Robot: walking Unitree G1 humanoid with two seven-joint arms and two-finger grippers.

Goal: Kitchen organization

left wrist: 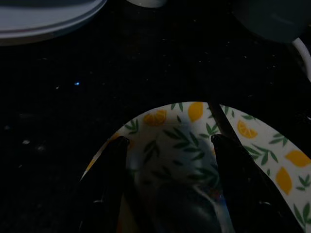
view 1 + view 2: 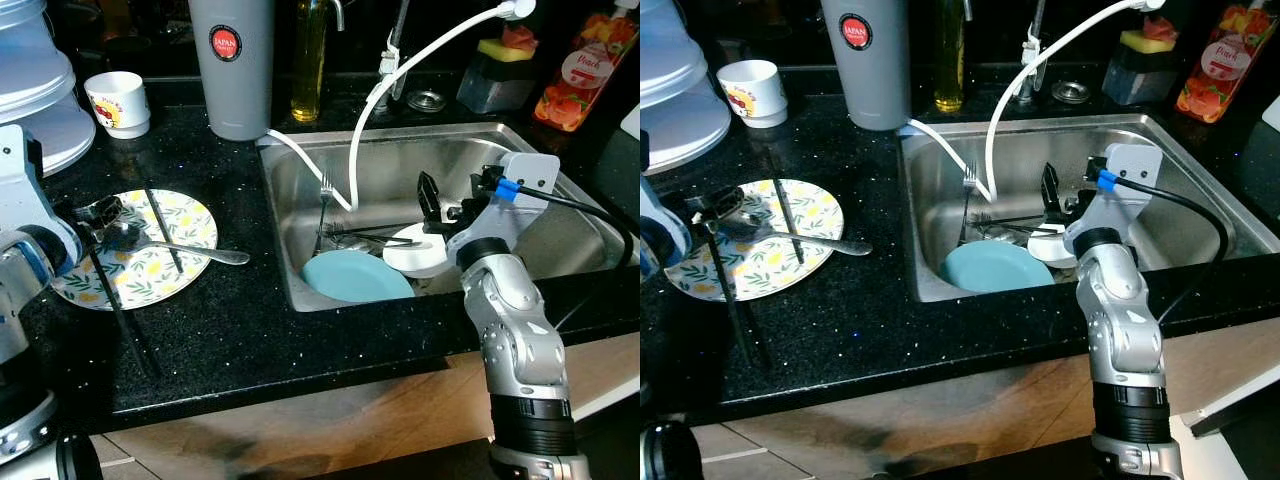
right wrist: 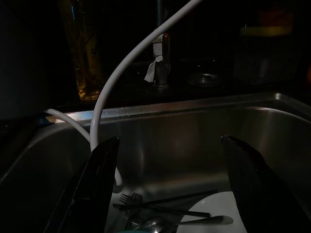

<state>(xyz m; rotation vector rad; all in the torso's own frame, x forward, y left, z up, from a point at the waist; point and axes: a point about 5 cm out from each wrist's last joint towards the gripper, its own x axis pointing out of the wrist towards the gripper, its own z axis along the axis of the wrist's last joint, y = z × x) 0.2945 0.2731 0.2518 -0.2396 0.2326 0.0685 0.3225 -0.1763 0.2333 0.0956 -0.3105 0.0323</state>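
You are hovering the right end effector (image 3: 165,189), fingers spread wide and empty, inside the sink (image 2: 390,160) above the white bowl (image 2: 420,255) and cutlery (image 2: 1005,222), likely lining up a pick. The left end effector (image 1: 167,184), also open and empty, is straddling the lemon plate (image 2: 190,215) on the worktop (image 2: 230,320).

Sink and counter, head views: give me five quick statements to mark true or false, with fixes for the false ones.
1. A blue plate lies in the sink. True.
2. The lemon-patterned plate sits in the sink. False: it is on the black counter, left of the sink.
3. The right gripper is over the sink with jaws open. True.
4. A spoon rests on the lemon-patterned plate. True.
5. The white cup stands on the blue plate. False: it stands on the counter near the grey canister.
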